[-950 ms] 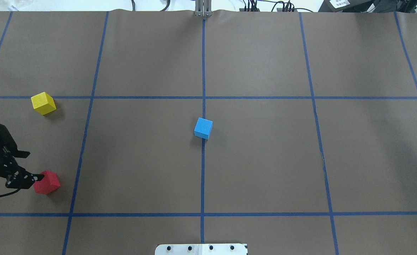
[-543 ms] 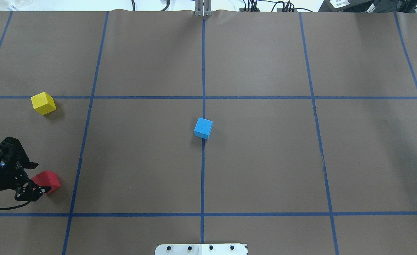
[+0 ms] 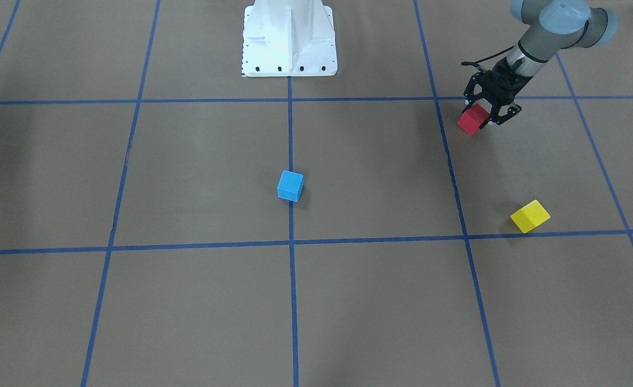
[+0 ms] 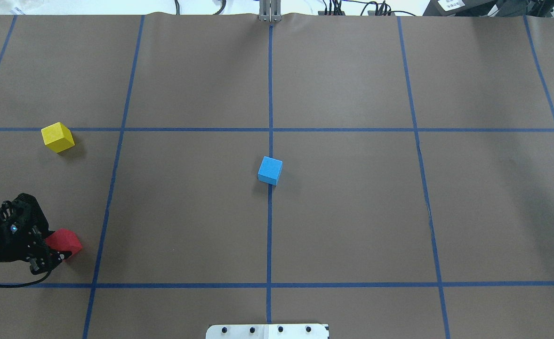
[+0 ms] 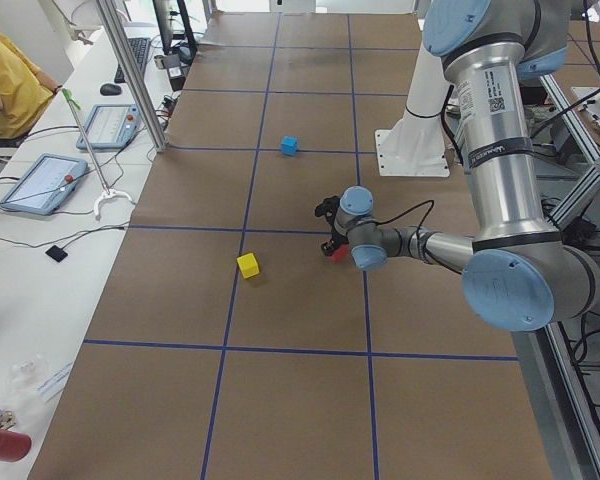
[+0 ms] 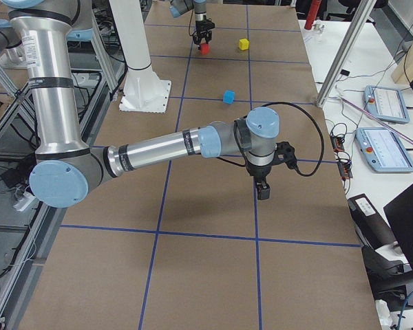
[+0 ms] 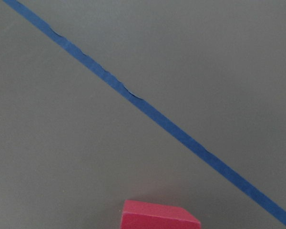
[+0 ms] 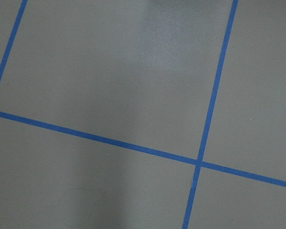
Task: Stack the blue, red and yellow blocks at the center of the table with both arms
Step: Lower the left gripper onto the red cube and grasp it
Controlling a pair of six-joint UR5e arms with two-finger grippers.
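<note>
The red block (image 4: pixel 69 241) lies at the table's left side, near the robot. My left gripper (image 4: pixel 54 246) is open and low over it, fingers on either side of its near-left part; the front view shows the gripper (image 3: pixel 484 114) and the block (image 3: pixel 472 119) the same way. The left wrist view shows only the block's top edge (image 7: pixel 159 218). The blue block (image 4: pixel 270 170) sits at the table's center. The yellow block (image 4: pixel 57 137) lies at the left, farther out. My right gripper (image 6: pixel 263 190) hovers over bare table in the exterior right view only; I cannot tell whether it is open.
Blue tape lines (image 4: pixel 269 94) divide the brown table cover into a grid. The white robot base (image 3: pixel 288 37) stands at the near edge. Tablets and cables (image 5: pixel 45 180) lie on a side bench beyond the table's far edge.
My left gripper has moved toward the robot's side and turned, coming over the red block. The blocks have not moved.
</note>
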